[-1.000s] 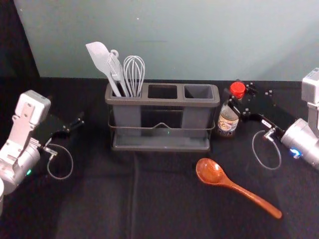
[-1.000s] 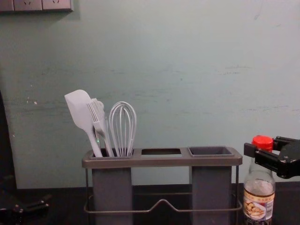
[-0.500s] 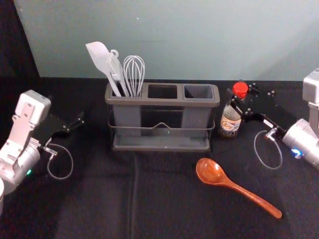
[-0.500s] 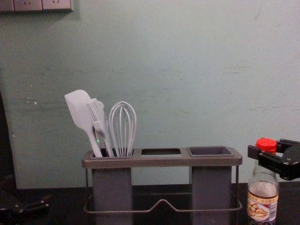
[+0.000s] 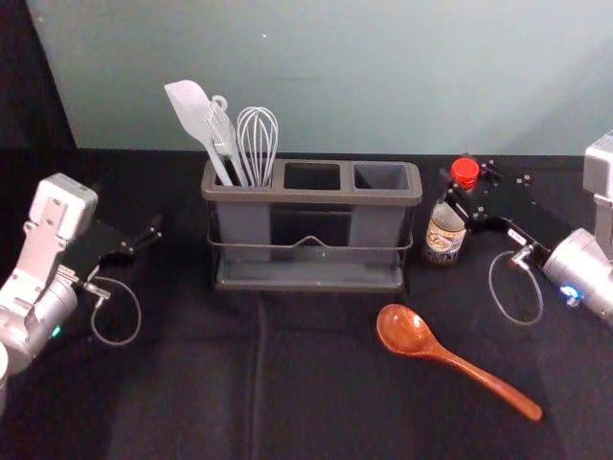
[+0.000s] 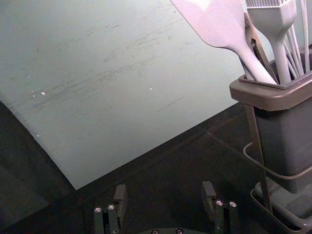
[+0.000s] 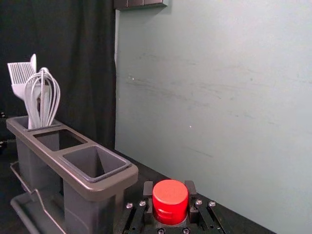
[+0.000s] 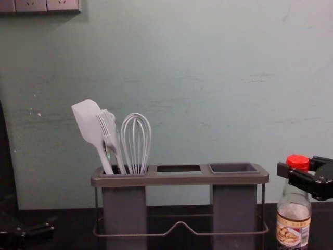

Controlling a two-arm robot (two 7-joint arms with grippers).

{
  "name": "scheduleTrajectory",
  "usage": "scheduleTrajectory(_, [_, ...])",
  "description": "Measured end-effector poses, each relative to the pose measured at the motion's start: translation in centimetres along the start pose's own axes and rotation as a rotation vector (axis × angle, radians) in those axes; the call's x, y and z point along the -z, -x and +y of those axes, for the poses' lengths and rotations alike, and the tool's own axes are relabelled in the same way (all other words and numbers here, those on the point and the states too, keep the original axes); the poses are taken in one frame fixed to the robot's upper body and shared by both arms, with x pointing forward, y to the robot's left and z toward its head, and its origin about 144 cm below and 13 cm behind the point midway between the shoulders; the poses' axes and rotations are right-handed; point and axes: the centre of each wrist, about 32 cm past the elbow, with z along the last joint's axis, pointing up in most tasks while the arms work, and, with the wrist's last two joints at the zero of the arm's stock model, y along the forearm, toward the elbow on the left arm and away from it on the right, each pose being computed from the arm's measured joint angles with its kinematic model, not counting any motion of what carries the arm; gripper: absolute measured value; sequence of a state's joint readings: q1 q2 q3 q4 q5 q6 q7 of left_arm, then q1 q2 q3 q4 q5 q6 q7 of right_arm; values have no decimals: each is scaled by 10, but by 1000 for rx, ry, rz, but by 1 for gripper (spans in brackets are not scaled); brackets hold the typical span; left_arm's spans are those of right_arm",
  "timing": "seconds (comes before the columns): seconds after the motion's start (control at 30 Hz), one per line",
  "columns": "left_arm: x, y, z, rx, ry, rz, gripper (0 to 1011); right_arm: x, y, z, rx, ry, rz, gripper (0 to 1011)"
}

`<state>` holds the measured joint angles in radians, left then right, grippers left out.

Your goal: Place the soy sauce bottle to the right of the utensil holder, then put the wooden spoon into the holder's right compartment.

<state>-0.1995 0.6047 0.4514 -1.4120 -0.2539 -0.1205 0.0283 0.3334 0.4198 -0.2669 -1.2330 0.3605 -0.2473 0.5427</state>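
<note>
Clearly, the surface is a dark cloth (image 5: 182,407), softly creased, with a pale grey-green wall (image 5: 383,86) behind it, scuffed in places. A black curtain (image 7: 78,29) hangs beside the wall. High on the wall, at about ten o'clock in the chest view, is a socket panel (image 8: 31,5).

Taking the head view as a clock centred on the holder (image 5: 311,198), with twelve toward the wall, the soy sauce bottle (image 5: 443,240) is near it at three o'clock. It stands upright, cap up, its long axis vertical. The wooden spoon (image 5: 404,331) lies on the cloth between four and five o'clock; its bowl points to ten and its handle to four, so its long axis runs slantwise.

At three o'clock the right gripper (image 8: 298,167) is closed on the bottle's red cap (image 7: 170,200), one finger on each side. The left gripper (image 5: 151,233) sits at nine o'clock, its fingers (image 6: 121,200) spread apart.

Counting up: one bottle, one wooden spoon, one holder with three openings. Its left opening carries one spatula (image 5: 196,110), one whisk (image 5: 258,139) and, as far as the overlap lets me judge, at least one brush-like utensil (image 8: 108,130).
</note>
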Motion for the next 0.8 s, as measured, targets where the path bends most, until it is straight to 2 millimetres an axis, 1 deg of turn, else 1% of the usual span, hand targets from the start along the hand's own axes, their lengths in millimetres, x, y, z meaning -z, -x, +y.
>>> scheduleTrajectory(0.7, [0,0,0,0,0,0,1005,3,1,2,-17,9,20,386])
scheduleTrajectory(0.8, [0,0,0,0,0,0,1005,4,2,1,-21,18,22,406])
